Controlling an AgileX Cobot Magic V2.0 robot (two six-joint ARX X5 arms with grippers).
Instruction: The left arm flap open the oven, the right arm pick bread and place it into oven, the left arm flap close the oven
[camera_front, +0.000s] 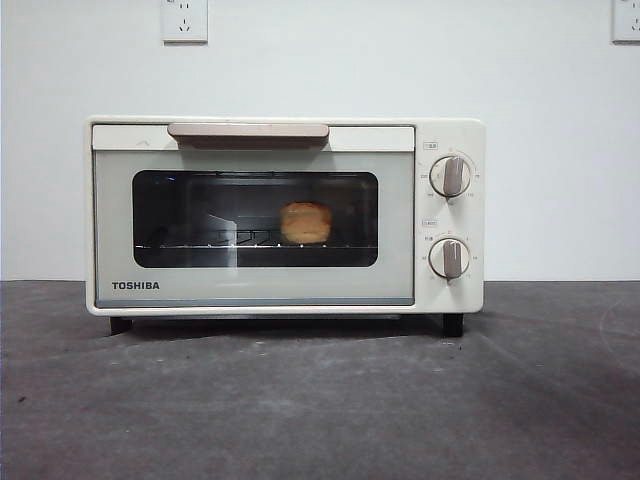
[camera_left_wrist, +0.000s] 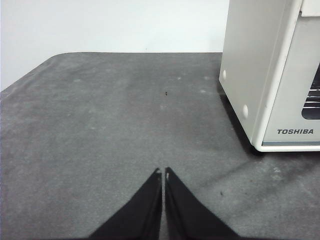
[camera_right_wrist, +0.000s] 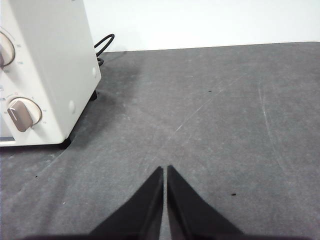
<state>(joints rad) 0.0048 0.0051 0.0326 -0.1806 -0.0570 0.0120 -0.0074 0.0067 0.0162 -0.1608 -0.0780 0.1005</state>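
Note:
The cream-white TOSHIBA oven (camera_front: 285, 215) stands on the dark table with its door shut and its beige bar handle (camera_front: 248, 131) at the top. Through the dark glass window the golden bread (camera_front: 305, 222) rests on the wire rack inside. In the left wrist view my left gripper (camera_left_wrist: 163, 172) is shut with nothing in it, hovering over the table beside the oven's side wall (camera_left_wrist: 250, 65). In the right wrist view my right gripper (camera_right_wrist: 165, 170) is likewise shut and empty, off the oven's knob side (camera_right_wrist: 47, 65). Neither arm shows in the front view.
Two round knobs (camera_front: 451, 176) sit on the oven's right panel. A black power cord (camera_right_wrist: 102, 44) loops behind the oven. The grey table (camera_front: 320, 400) stretches in front, and wall sockets (camera_front: 184, 20) hang on the white wall behind.

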